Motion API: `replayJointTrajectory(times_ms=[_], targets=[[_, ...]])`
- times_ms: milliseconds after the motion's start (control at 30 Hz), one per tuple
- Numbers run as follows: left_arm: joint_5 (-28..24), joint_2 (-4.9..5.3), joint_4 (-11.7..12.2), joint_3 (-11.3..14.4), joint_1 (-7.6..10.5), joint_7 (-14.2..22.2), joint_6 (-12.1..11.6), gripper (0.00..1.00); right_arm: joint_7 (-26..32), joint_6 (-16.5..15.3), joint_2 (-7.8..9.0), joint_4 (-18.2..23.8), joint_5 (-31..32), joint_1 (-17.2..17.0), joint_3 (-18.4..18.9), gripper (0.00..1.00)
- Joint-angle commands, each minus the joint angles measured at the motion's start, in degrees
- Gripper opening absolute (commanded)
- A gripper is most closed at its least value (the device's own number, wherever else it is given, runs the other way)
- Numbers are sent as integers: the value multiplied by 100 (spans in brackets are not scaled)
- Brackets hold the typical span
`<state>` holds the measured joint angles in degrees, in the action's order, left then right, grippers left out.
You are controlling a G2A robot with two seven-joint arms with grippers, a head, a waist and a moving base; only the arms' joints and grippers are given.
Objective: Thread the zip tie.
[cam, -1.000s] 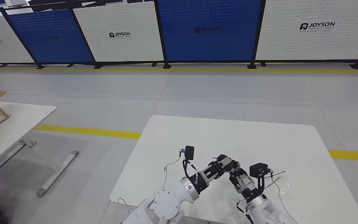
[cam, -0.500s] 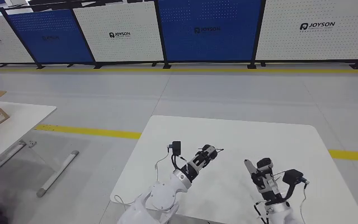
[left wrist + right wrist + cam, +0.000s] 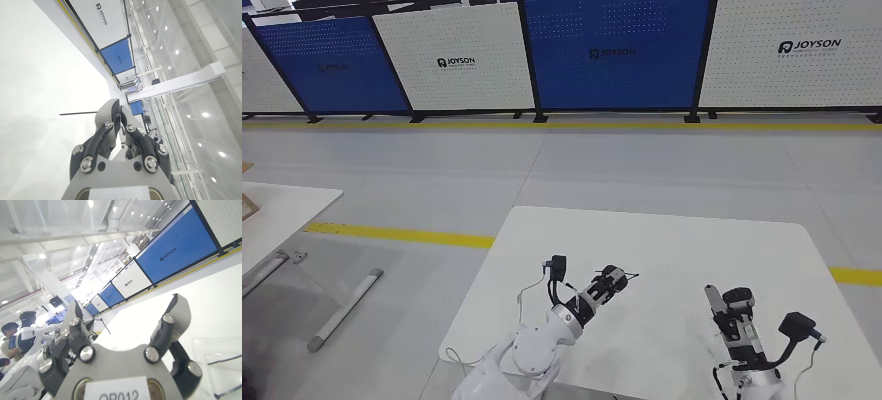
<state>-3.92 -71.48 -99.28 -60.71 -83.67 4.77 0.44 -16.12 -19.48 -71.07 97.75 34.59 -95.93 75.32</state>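
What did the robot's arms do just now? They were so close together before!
The right claw swung away from the left claw, out to the robot's right and back toward its body; it is open now. The left claw shifted slightly left. It stays shut on the zip tie, above the white table.

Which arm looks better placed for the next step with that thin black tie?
Probably the left: the left gripper is shut on the zip tie, whose pointed tail sticks out free above the table. The right gripper is open, empty and well apart from the tie.
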Motion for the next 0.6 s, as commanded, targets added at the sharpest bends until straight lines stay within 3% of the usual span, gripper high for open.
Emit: replayJointTrajectory(times_ms=[0,133,333,433,500,567], targets=[[0,0,0,0,0,0,0,0,0,0,0,0,0,0,0,100],[-439,-11,17,-76,-18,80,-2,0,430,0,5,100,-706,16,89,100],[-1000,12,61,-438,-98,97,69,0,1332,0,129,406,-2418,-161,889,100],[-825,29,111,-538,-106,-38,151,0,1759,0,175,441,-3056,-263,1210,100],[-295,22,150,-428,-86,-384,275,0,1852,0,182,422,-3129,-272,1247,100],[-297,19,145,-408,-85,-391,281,0,1852,0,182,422,-3129,-272,1247,100]])
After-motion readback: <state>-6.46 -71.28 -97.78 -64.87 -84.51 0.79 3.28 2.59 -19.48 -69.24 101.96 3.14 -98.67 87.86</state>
